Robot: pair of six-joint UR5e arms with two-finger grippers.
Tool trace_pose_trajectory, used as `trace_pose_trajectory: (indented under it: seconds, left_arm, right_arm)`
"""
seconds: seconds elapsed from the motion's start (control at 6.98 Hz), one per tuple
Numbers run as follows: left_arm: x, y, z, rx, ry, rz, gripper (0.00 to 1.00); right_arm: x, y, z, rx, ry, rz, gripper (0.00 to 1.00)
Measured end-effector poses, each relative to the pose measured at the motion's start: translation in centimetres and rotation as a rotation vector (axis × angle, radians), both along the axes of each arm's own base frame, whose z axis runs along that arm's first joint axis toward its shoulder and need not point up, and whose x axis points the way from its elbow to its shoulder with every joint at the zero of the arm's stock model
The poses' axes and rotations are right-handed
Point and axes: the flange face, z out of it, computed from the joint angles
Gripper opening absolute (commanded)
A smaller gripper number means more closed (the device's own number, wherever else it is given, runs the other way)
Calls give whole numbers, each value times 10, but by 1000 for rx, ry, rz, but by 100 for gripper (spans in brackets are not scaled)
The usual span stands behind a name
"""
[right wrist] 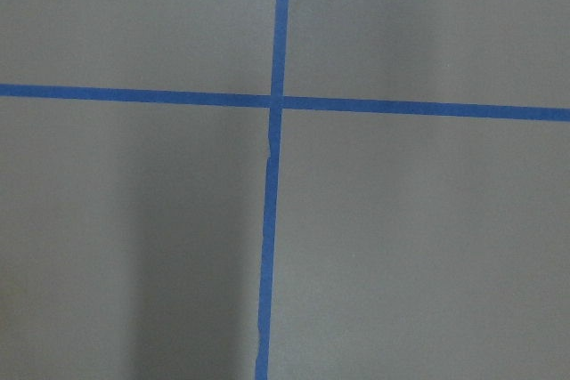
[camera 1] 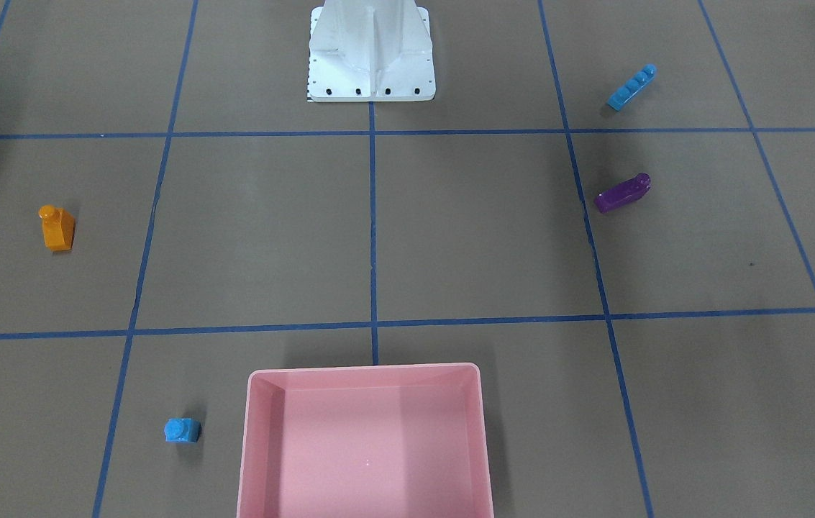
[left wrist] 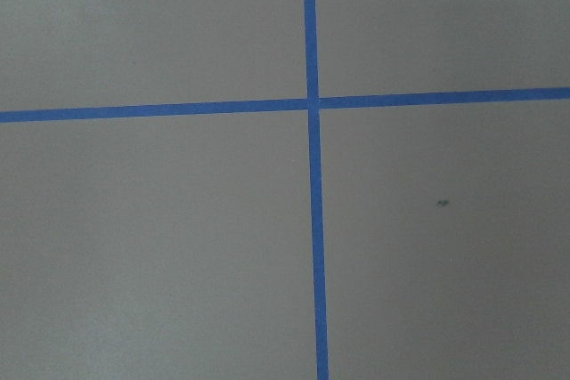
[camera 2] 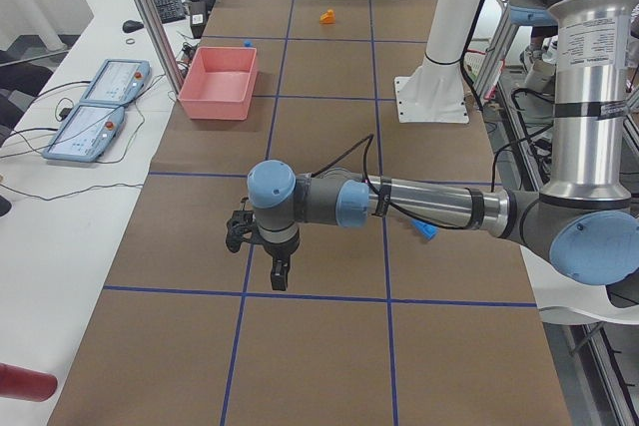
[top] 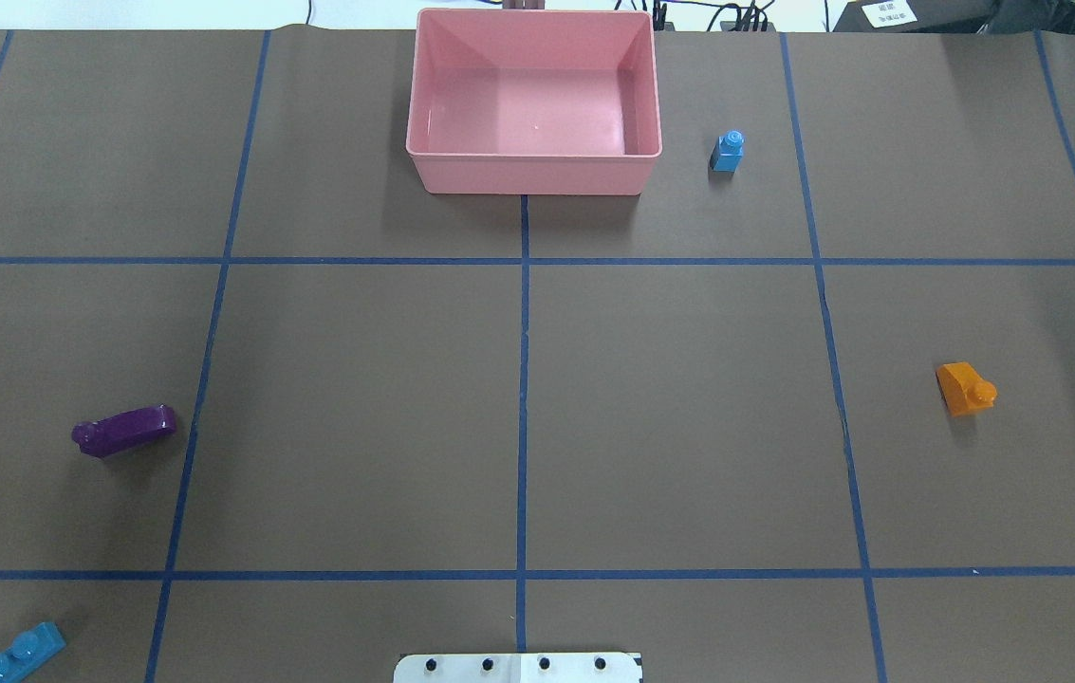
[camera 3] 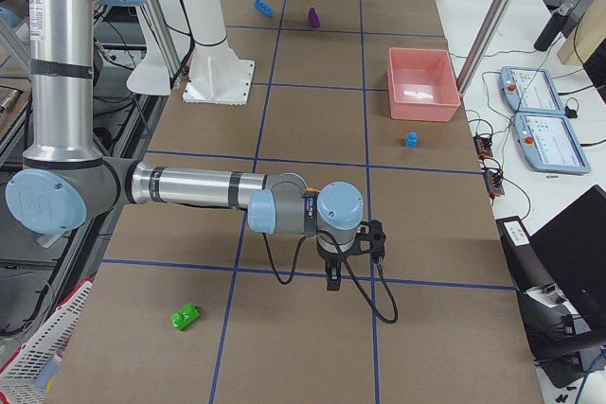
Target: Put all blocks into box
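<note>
The pink box [top: 537, 178] stands empty at the table's far middle edge; it also shows in the front view [camera 1: 367, 371]. The small light-blue cube [top: 728, 152] sits just right of it. The orange block [top: 965, 388] lies at the right, the purple block [top: 124, 430] at the left, and the long light-blue bar [top: 13, 655] at the near left corner. The green block [camera 3: 185, 315] shows only in the side views. My left gripper [camera 2: 278, 271] and right gripper [camera 3: 331, 276] hover over bare table beyond each end; I cannot tell whether they are open.
The white metal base [camera 1: 371, 65] stands at the robot's side of the table. Brown paper with blue tape lines [left wrist: 312, 102] covers the table. Both wrist views show only a tape crossing. Control tablets [camera 2: 95, 127] lie beside the table.
</note>
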Motion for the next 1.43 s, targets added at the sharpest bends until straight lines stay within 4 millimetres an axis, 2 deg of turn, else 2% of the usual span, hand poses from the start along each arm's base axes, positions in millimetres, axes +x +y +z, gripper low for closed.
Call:
trace_pose_trajectory:
  seconds: [0.29,0.43,0.57,0.72,1.0,1.15,1.43]
  left_arm:
    - [0,0,-2,8,0,4,100]
    - [0,-2,-7,19,0,5,100]
    - [1,-5,-15,35,0,7,100]
    - [3,-8,-25,63,2,11,100]
    - [22,-15,-52,145,9,46,100]
    - [29,-16,-58,176,15,59,100]
    - [36,-16,-64,193,62,72,100]
  right_arm:
    - [0,-1,-3,6,1,1,100]
    - [-4,-7,-15,28,2,-7,100]
    - [-17,-20,-36,72,5,-33,100]
    - [-36,-34,-55,113,5,-72,100]
    - [-87,-60,-108,214,-7,-162,100]
    - [-110,-65,-124,242,-19,-200,100]
    - [-167,-62,-142,246,-38,-225,100]
